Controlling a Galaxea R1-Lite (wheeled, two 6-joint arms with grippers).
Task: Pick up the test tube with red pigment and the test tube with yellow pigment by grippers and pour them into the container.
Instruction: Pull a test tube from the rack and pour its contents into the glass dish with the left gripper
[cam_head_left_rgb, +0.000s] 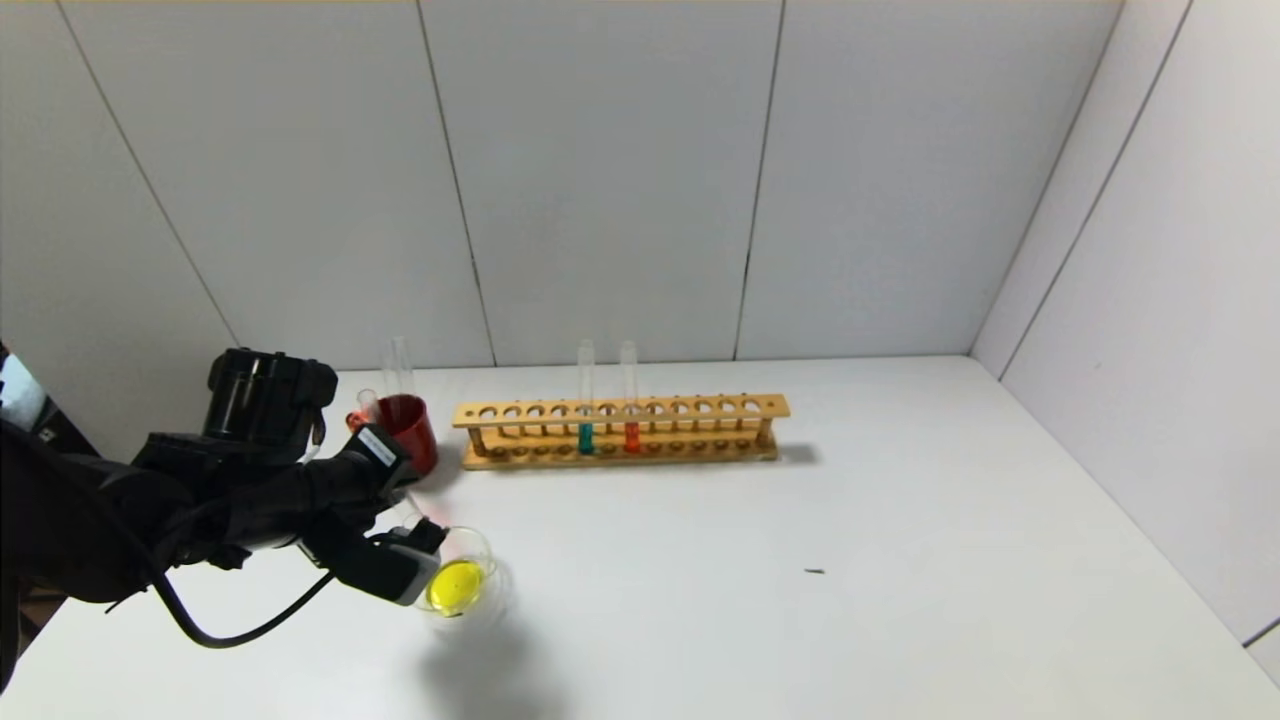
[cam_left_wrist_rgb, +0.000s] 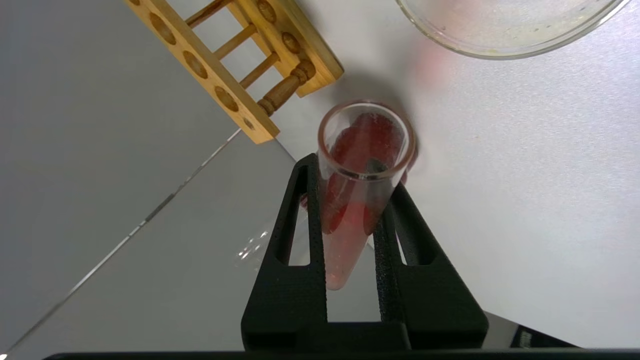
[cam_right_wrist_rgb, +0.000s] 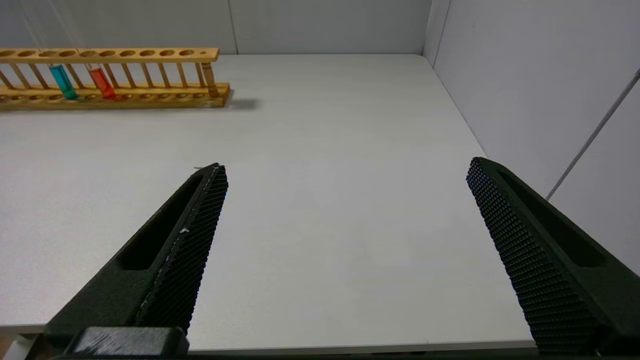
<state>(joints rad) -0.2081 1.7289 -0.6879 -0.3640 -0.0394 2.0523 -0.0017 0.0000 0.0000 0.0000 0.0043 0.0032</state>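
Observation:
My left gripper (cam_head_left_rgb: 415, 510) is shut on the test tube with red pigment (cam_head_left_rgb: 366, 405), tilted with its rounded end up by the red cup and its mouth down toward the container (cam_head_left_rgb: 488, 560). The container is a low clear glass dish holding yellow liquid. In the left wrist view the black fingers (cam_left_wrist_rgb: 310, 210) clamp the tube (cam_left_wrist_rgb: 367, 145), red liquid lies along its inside, and the dish rim (cam_left_wrist_rgb: 505, 47) is just beyond its mouth. No tube with yellow liquid shows. My right gripper (cam_right_wrist_rgb: 347, 167) is open and empty over the table's right front.
A dark red cup (cam_head_left_rgb: 412, 430) with a clear empty-looking tube (cam_head_left_rgb: 400, 365) stands behind my left gripper. A wooden rack (cam_head_left_rgb: 620, 412) at the back holds a teal tube (cam_head_left_rgb: 585, 437) and an orange-red tube (cam_head_left_rgb: 631, 436). Walls close the back and right.

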